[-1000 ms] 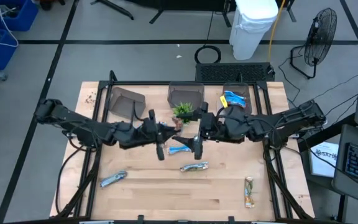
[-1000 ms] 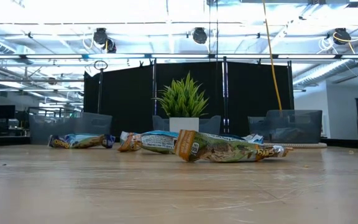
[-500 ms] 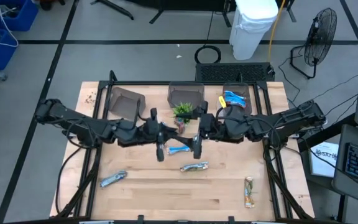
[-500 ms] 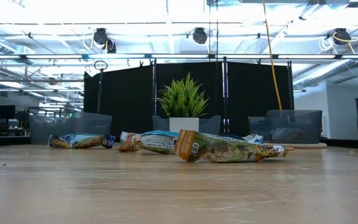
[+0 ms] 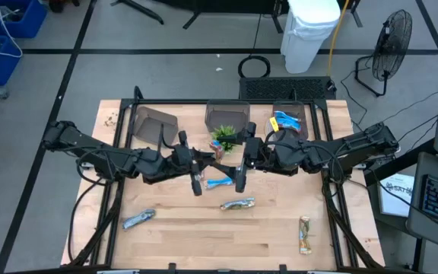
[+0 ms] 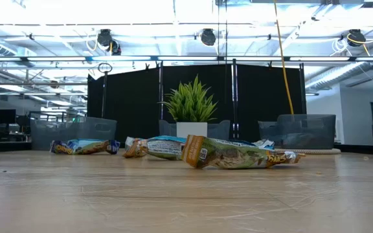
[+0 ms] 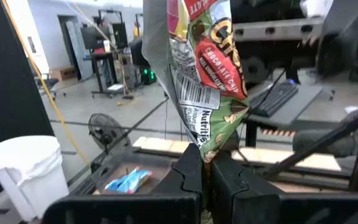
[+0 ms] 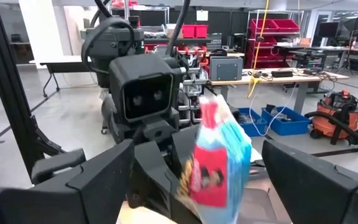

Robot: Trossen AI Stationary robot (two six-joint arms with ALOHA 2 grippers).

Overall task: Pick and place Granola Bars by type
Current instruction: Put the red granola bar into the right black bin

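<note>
above the middle of the table (image 5: 204, 243), just near of the small green plant (image 5: 224, 135), one granola bar (image 7: 207, 74) in a green-and-red wrapper hung in the air, pinched by its lower end between the closed fingers of the left gripper (image 7: 202, 171). facing it from the right, the right gripper (image 8: 197, 174) stood with its jaws spread wide and empty, the bar showing between them but not touched. over the last second very little had altered: the left arm had only edged a touch upward, the grip had stayed shut and the right jaws had stayed wide. that read as a pause in a hand-over, or a hold before carrying the bar off to a bin; which, could not be told. on the wood below lay a blue bar (image 5: 219, 183), a tan one (image 5: 238, 204) just near of it, another at the near left (image 5: 138, 220) and one at the near right (image 5: 305, 234). along the far edge stood three bins; the right bin (image 5: 299, 111) held blue bars (image 5: 286, 119), so most of the sorting was not yet done.
</note>
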